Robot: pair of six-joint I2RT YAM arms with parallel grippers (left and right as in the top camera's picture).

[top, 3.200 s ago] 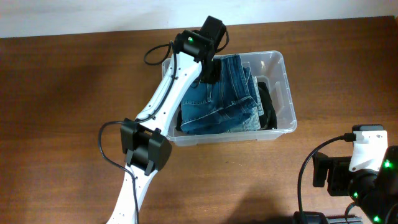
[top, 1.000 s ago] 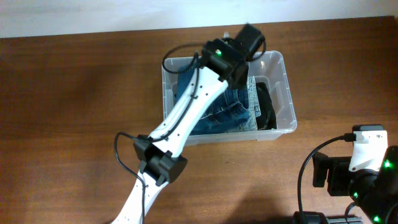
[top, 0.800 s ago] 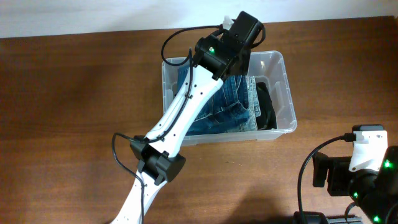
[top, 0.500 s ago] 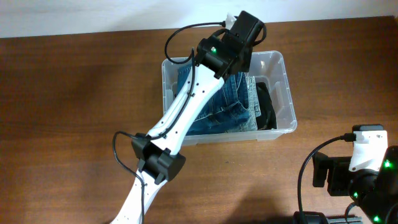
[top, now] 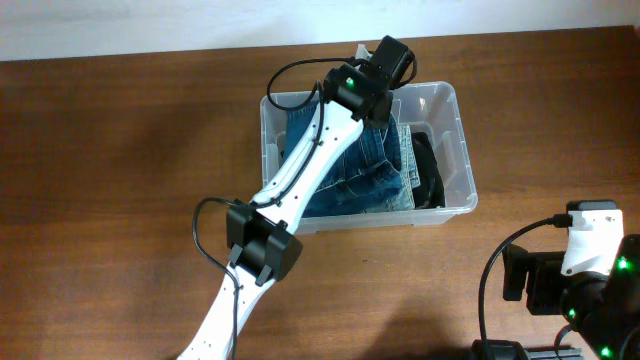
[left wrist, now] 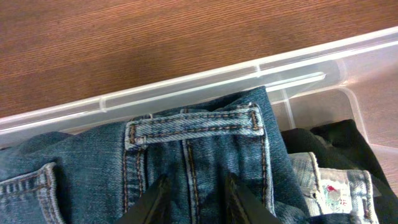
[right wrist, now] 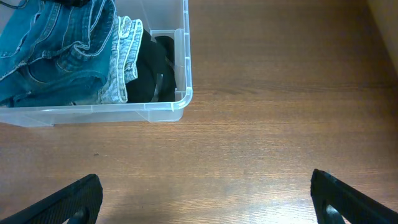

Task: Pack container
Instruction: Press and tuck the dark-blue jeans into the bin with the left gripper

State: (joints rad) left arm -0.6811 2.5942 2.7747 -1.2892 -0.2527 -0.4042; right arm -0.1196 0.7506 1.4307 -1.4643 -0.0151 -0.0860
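Note:
The clear plastic container (top: 466, 150) stands at the back middle of the wooden table. Folded blue jeans (top: 355, 180) fill its left and middle, with a black garment (top: 430, 170) at its right end. My left arm (top: 368, 75) reaches over the container's back rim. In the left wrist view my left gripper (left wrist: 196, 186) is partly closed, its fingers pinching the jeans' waistband (left wrist: 199, 130), near the back rim (left wrist: 186, 84). My right gripper (right wrist: 205, 199) is wide open and empty over bare table, in front of the container's right corner (right wrist: 181, 99).
A strip of light-wash denim (right wrist: 124, 62) lies between the jeans and the black garment. The right arm's base (top: 585, 280) sits at the table's front right corner. A pale wall runs along the table's back edge.
My left wrist has shifted a little to the right along the container's back, then drawn a little back toward the rim. The right arm has not moved.

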